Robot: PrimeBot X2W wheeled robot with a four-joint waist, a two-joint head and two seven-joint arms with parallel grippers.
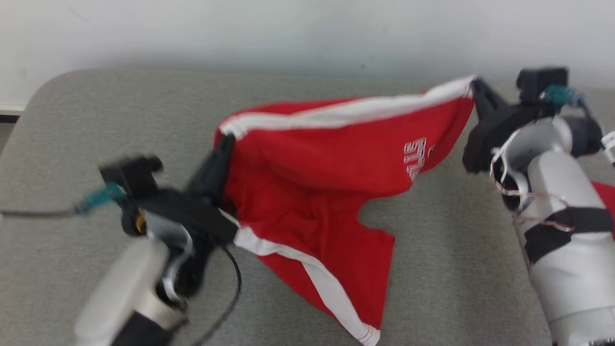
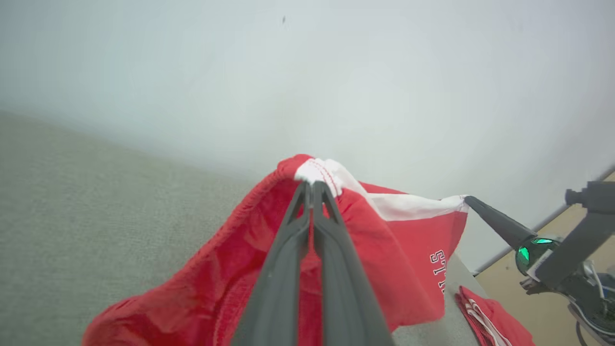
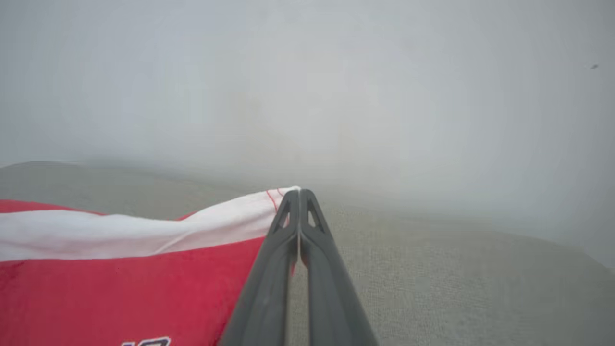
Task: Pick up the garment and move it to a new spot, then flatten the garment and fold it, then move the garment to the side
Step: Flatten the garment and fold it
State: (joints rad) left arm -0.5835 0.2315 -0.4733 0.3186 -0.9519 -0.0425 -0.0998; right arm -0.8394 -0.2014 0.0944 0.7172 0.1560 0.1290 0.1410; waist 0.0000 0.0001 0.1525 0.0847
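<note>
The garment [image 1: 317, 178] is a pair of red shorts with white side stripes and white lettering, held up and stretched over a grey cushioned surface [image 1: 72, 125]. My left gripper [image 1: 226, 142] is shut on the elastic waistband end, seen bunched at its tips in the left wrist view [image 2: 312, 185]. My right gripper [image 1: 474, 86] is shut on the white-striped corner at the far right, tips pinching the hem [image 3: 299, 192]. One leg [image 1: 336, 283] hangs down toward the front, touching the surface. The garment [image 3: 120, 274] spreads left of my right fingers [image 3: 269, 288].
A white wall [image 1: 307, 29] rises just behind the grey surface. Another folded red and white cloth [image 2: 485, 317] lies at the surface's right edge, beside my right forearm [image 1: 571, 250]. A tan floor [image 2: 538, 288] lies beyond that edge.
</note>
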